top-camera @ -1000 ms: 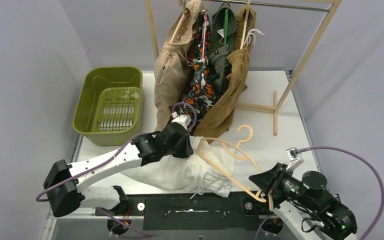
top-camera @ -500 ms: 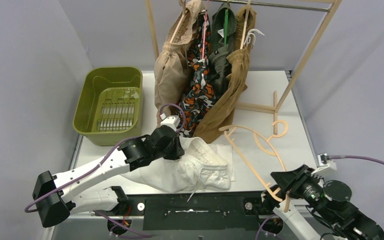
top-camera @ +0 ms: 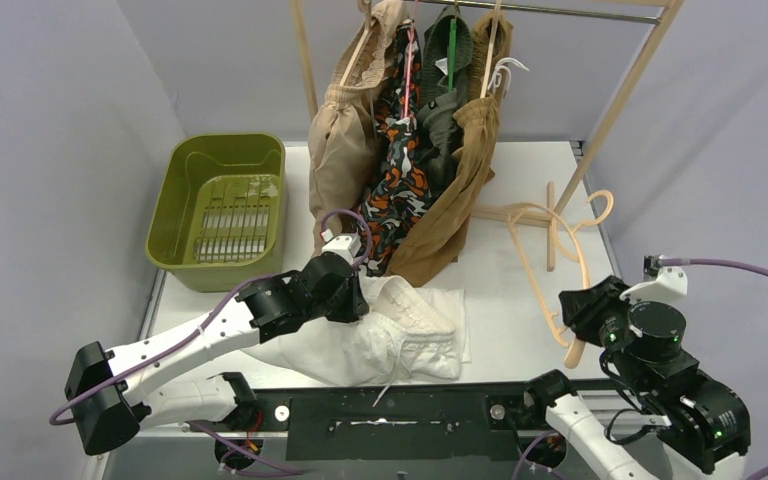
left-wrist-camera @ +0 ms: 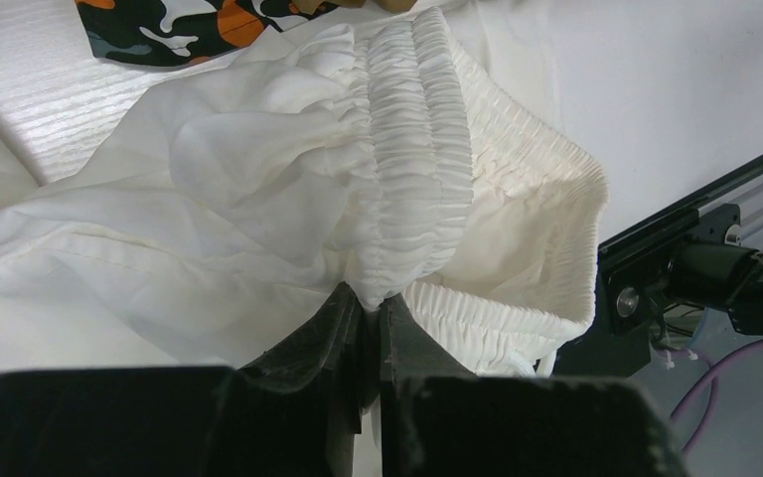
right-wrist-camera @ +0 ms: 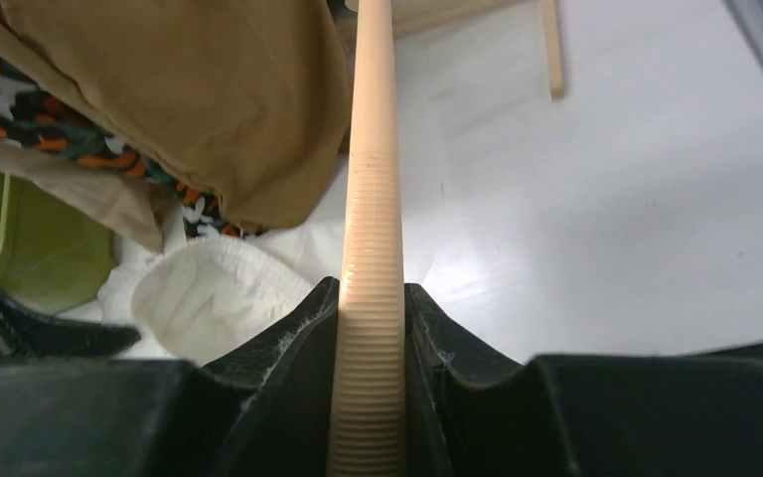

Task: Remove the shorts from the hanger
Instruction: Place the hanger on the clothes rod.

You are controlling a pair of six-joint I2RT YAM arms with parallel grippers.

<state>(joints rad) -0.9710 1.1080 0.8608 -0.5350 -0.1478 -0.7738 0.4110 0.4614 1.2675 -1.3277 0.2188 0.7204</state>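
The white shorts (top-camera: 380, 335) lie crumpled on the table at the front, free of any hanger. My left gripper (top-camera: 360, 300) is shut on their gathered waistband (left-wrist-camera: 412, 199). My right gripper (top-camera: 572, 330) is shut on the ribbed bar of a peach plastic hanger (top-camera: 550, 250) and holds it lifted at the right, clear of the cloth; the bar runs between my fingers in the right wrist view (right-wrist-camera: 373, 248). The beige (top-camera: 340, 140), camouflage (top-camera: 398, 170), dark olive (top-camera: 445, 110) and brown shorts (top-camera: 455, 200) hang from the rack.
A wooden clothes rack (top-camera: 610, 110) stands at the back with its foot (top-camera: 550, 225) on the table. An olive green basket (top-camera: 222, 205) sits at the back left. A black rail (top-camera: 390, 410) runs along the table's near edge.
My right gripper has swung the hanger up and to the right, out of the white shorts. My left gripper kept its hold on the waistband and shifted slightly left.
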